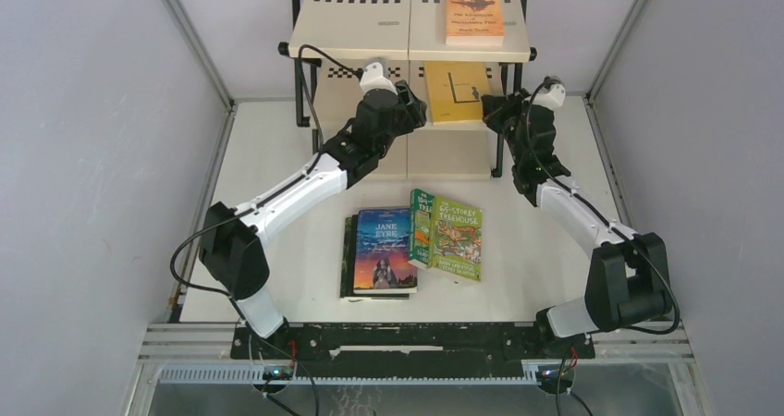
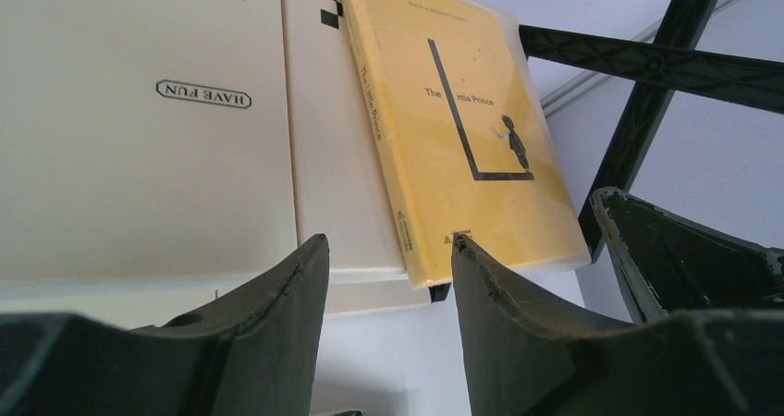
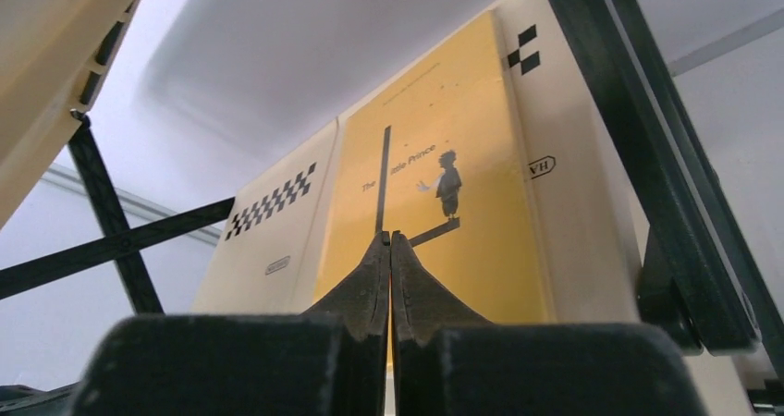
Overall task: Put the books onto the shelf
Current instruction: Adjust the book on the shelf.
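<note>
Yellow book (image 1: 457,91) rests on the shelf (image 1: 356,30), 12 o'clock; left hand (image 2: 388,242) open, right hand (image 3: 390,238) closed empty, probably to push it.

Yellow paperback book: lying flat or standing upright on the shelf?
Flat: the yellow paperback book lies cover-up on the cream shelf board.

Built as a matching pair, left arm (image 1: 291,194) and right arm (image 1: 578,214): glossy white tubular links between blocky matte-black joint housings. Capped near each wrist with a small white cylinder (image 1: 374,74). Strung with thin black cables (image 1: 173,263) in loose loops. Tipped at left pincer (image 2: 388,242) and right pincer (image 3: 388,238) with dark wedge-shaped fingers (image 2: 277,333), edges scuffed pale.
</note>
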Available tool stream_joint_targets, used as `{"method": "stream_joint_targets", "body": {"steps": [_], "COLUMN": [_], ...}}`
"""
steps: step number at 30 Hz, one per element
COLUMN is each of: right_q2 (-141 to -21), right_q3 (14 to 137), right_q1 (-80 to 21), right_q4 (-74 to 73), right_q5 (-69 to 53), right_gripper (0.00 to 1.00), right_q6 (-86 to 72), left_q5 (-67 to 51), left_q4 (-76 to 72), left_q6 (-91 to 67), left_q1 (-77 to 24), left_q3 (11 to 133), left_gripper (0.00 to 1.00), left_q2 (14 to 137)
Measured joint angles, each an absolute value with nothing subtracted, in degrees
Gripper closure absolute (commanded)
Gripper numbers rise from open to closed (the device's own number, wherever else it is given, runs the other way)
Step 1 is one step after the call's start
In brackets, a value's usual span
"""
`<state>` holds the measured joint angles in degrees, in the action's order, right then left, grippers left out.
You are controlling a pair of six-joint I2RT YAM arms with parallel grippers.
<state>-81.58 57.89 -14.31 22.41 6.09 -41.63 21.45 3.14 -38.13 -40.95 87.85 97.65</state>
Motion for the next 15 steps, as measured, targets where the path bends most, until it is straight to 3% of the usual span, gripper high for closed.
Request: {"method": "stream_joint_targets", "body": {"steps": [15], "right_q2": [-84.71], "right_q3": [60.34], "right_q1": [-14.44], "right_q4": [22.74], "right_q5": [12.64], "right_gripper": [1.0], "right_q6": [-38.24], "left_q5": [22.09], "left_q4": [-0.36], "left_q6": [-32.93], "left_q1": [-38.94], "left_q3": [90.0], "left_gripper": [0.44], "left_q2": [103.15]}}
